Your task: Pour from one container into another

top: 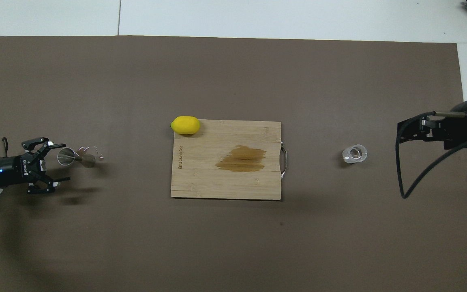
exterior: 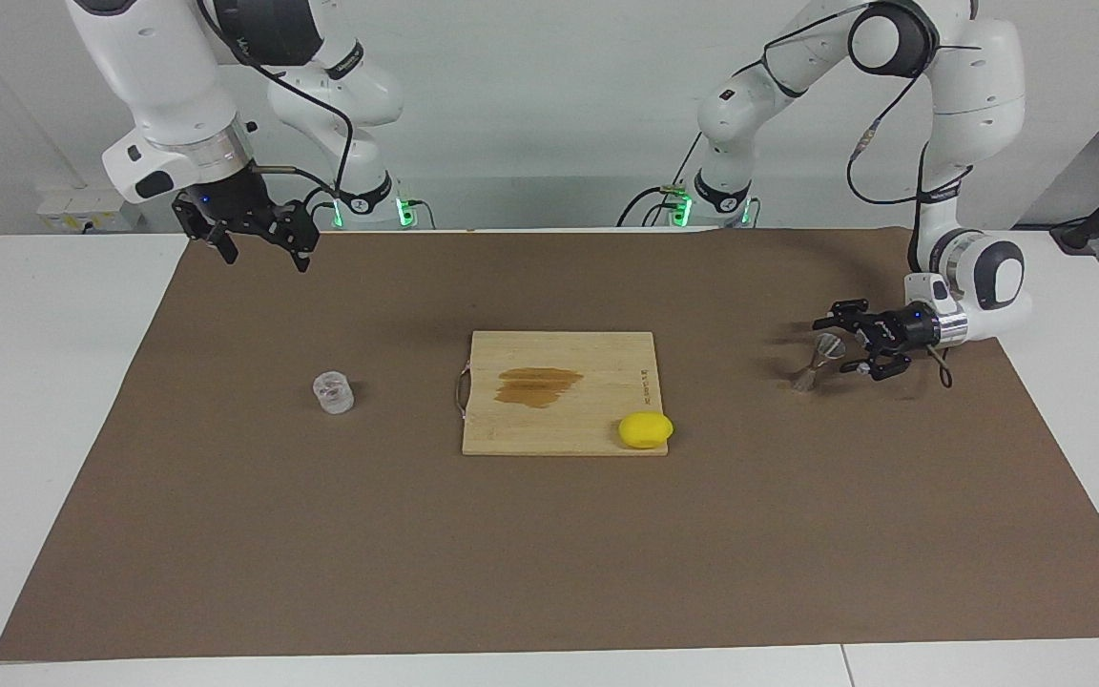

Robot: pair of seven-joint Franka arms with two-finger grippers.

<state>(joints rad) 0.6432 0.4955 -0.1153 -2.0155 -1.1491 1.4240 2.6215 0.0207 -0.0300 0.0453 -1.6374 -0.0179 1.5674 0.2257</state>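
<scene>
The jigger [exterior: 815, 364] stands upright on the mat, well toward the left arm's end of the table from the board [exterior: 559, 391], and the left gripper [exterior: 845, 336] is level with its upper cone, fingers spread wide with the cone just at their tips; from above the rim seems to sit between the fingertips, though I cannot tell whether anything touches yet. The step in hand looks like securing the jigger, so the fingers should close on the narrow waist or just under the top cone, squarely and slowly, since a light, tall piece of metal will likely tip if one finger lands first. The cup [exterior: 334, 392] sits upright well to the board's other end, toward the right arm. The right gripper [exterior: 259, 243] hangs high, up in the air over the right arm's end of the mat, fingers apart, holding nothing, waiting. A lemon [exterior: 646, 429] rests on the board's corner.
</scene>
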